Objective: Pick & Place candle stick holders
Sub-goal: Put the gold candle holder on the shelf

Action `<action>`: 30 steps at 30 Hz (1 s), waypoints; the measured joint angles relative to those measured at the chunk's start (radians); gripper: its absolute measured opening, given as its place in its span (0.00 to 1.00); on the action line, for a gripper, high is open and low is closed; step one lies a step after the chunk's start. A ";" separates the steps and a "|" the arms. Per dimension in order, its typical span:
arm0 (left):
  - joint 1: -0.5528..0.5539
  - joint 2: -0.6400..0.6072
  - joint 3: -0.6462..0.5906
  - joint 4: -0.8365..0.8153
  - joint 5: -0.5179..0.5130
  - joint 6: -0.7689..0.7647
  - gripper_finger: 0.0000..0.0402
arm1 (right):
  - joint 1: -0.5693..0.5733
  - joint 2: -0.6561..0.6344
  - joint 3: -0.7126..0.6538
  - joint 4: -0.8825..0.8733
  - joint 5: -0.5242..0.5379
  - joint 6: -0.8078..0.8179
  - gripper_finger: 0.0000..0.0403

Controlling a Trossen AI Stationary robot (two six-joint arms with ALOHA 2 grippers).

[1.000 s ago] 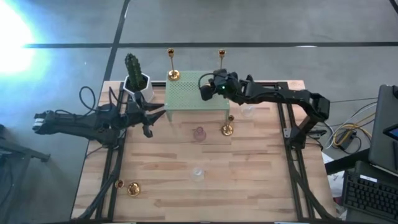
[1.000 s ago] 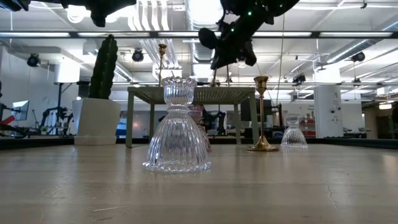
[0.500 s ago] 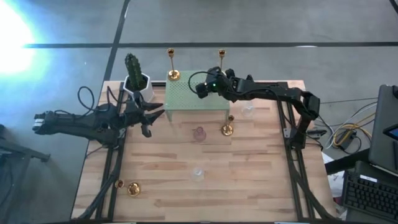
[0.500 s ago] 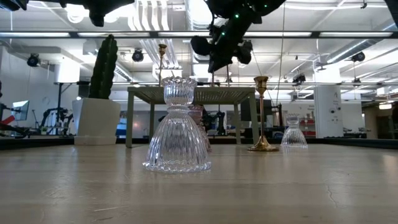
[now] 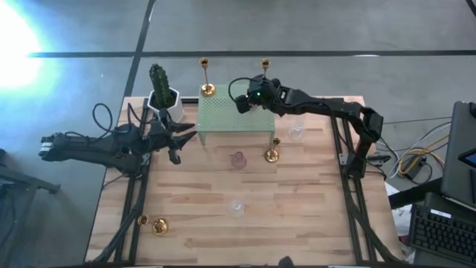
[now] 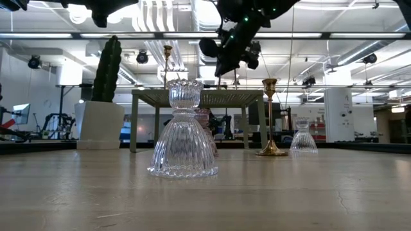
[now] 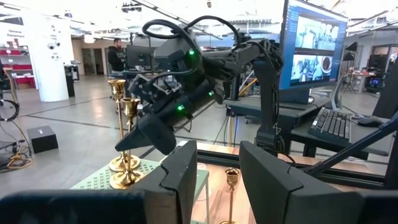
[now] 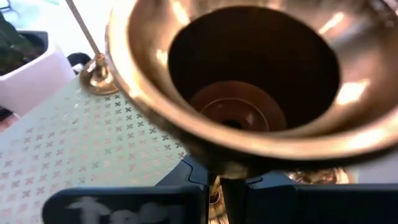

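Green stand [image 5: 233,110], right end effector [image 5: 253,100] apparently gripping gold holder [image 8: 249,81]

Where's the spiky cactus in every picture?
High view: the cactus stands at the table's back left, beside the green stand.
Low view: the cactus is tall at the left, left of the stand.
Left wrist view: not in it.
Right wrist view: the cactus shows partly, with its white pot, past the stand.
Shared landmark: the green stand.

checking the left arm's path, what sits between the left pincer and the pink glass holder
The green stand's front left corner and leg: in the high view they are between the left pincer and the pink holder.
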 joint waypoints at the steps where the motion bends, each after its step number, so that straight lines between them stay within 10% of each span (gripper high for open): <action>1: 0.000 0.000 0.000 0.000 0.000 0.000 0.31 | -0.003 0.000 0.000 0.000 -0.001 -0.001 0.03; 30: 0.000 0.000 0.000 -0.002 0.000 -0.001 0.31 | -0.063 0.000 0.000 0.019 -0.106 -0.093 0.03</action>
